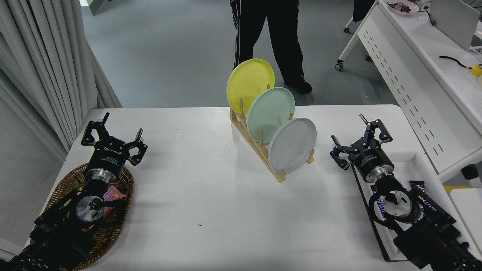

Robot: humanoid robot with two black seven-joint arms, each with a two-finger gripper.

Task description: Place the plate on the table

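Note:
The pale grey-white plate (293,145) stands on edge in the nearest slot of a wooden rack (260,150) on the white table (211,195). Behind it in the rack stand a mint green plate (270,113) and a yellow plate (248,83). My right gripper (356,135) is open and empty, a short way right of the grey plate and apart from it. My left gripper (113,131) is open and parked at the lower left above a wicker basket (64,188).
A white tray (421,165) with candy bars lies under my right arm at the table's right edge. A person's legs (271,34) stand beyond the far edge. A white desk (421,64) stands at the upper right. Curtains hang at the left.

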